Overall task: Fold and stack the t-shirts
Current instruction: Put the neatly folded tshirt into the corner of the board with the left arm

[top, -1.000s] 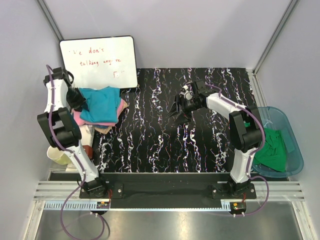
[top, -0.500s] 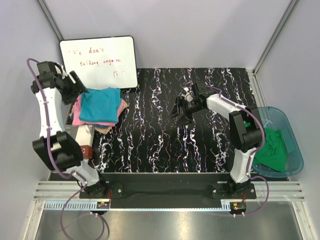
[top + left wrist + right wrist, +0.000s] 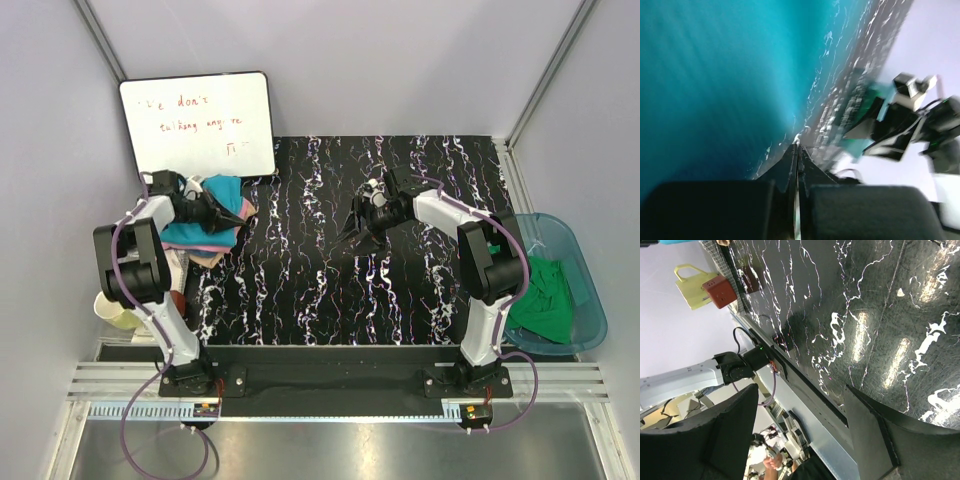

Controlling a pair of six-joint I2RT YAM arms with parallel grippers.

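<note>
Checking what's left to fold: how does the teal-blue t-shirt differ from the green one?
The teal-blue t-shirt lies folded flat at the left side of the table; the green t-shirt sits crumpled in the blue tub beyond the table's right edge. The left gripper, shut, is over the teal-blue t-shirt; no gripper is at the green t-shirt. Both are plain, single-coloured cloth.

A: What's in shot?
B: Teal t-shirt fills left & top, blurred. Left end effector tips pressed together, btm centre. Marbled worktop strip beyond, blurry arm at rt.
</note>
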